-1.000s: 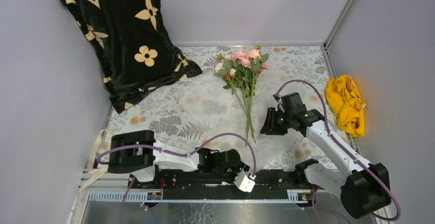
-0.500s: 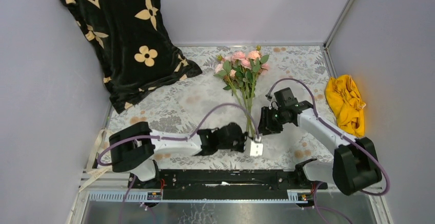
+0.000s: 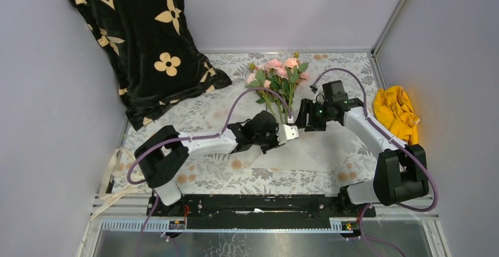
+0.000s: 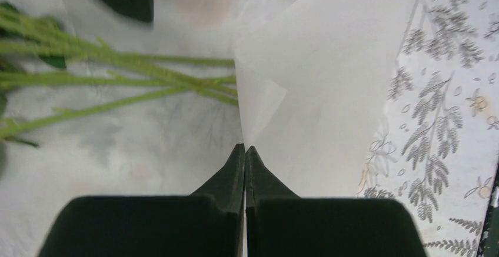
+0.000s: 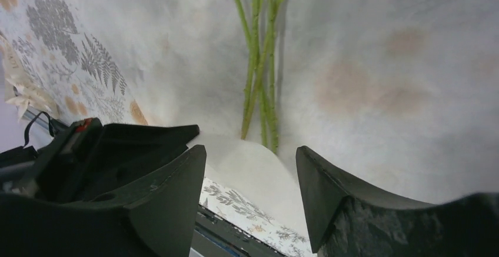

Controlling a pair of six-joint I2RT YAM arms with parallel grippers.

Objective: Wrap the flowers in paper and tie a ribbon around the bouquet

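Observation:
The flowers (image 3: 276, 77), pink roses on long green stems (image 4: 147, 74), lie on the translucent white paper (image 3: 300, 154). My left gripper (image 3: 289, 124) is shut on the paper's near corner and holds it folded up over the stem ends; in the left wrist view the jaws (image 4: 245, 148) meet with the sheet rising from their tips. My right gripper (image 3: 299, 120) is open just right of the stems. Its fingers straddle the raised paper fold (image 5: 253, 169), with the stem ends (image 5: 259, 92) just beyond. The ribbon (image 3: 109, 174) lies at the table's left edge.
A black cloth with cream flower shapes (image 3: 141, 39) hangs at the back left. A crumpled yellow cloth (image 3: 397, 116) lies by the right wall. The grey leaf-patterned tablecloth (image 3: 176, 133) covers the table. Walls close in on three sides.
My left arm reached forward from its base to the stems, shut on the paper corner and carried it up over them. My right gripper moved further back and opened wider.

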